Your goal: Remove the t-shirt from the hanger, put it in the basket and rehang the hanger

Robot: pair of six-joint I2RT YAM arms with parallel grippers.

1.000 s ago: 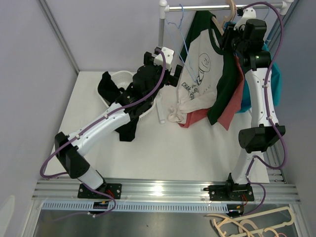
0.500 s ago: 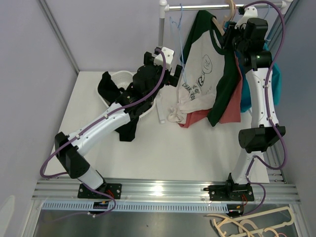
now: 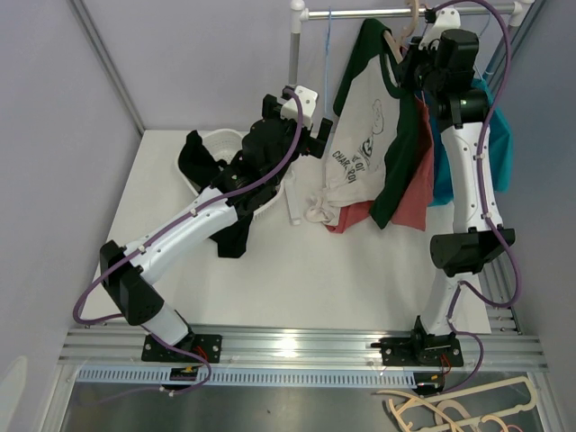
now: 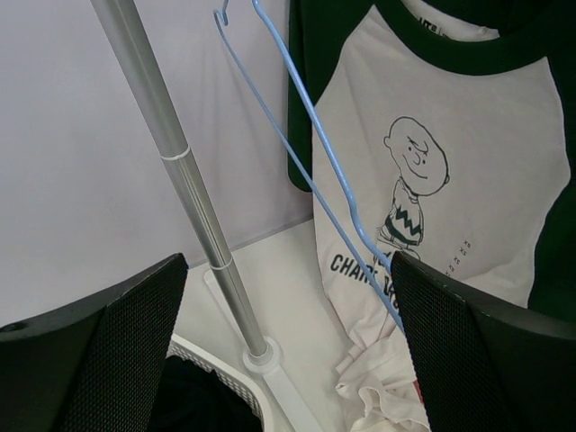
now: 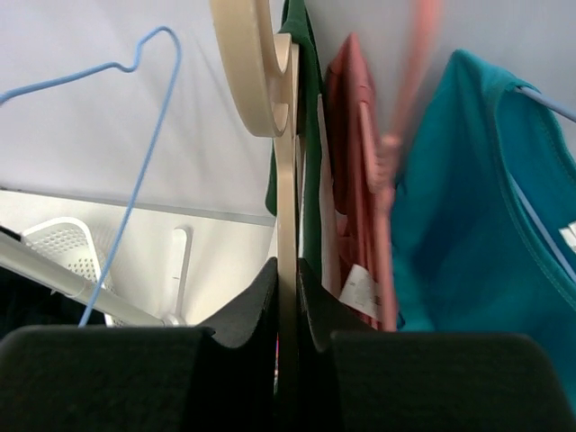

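The white t-shirt (image 3: 360, 135) with dark green sleeves and a cartoon print hangs on a cream hanger (image 3: 412, 13) on the rail; its hem lies bunched on the table. It also shows in the left wrist view (image 4: 432, 117). My right gripper (image 3: 416, 65) is up at the rail, shut on the cream hanger's neck (image 5: 270, 81), the fingers (image 5: 261, 297) pressed on both sides of it. My left gripper (image 3: 319, 135) is open and empty just left of the shirt, and in its own view (image 4: 288, 261) it faces the print.
An empty blue wire hanger (image 3: 328, 36) hangs between the rack pole (image 3: 293, 45) and the shirt. A red shirt (image 3: 409, 198) and a teal shirt (image 3: 499, 144) hang behind. A white basket (image 3: 216, 144) holds black clothing; another black garment (image 3: 234, 238) lies nearby.
My right gripper has shifted slightly left and up with the cream hanger; the t-shirt and the blue wire hanger have swung. The left arm has not moved.
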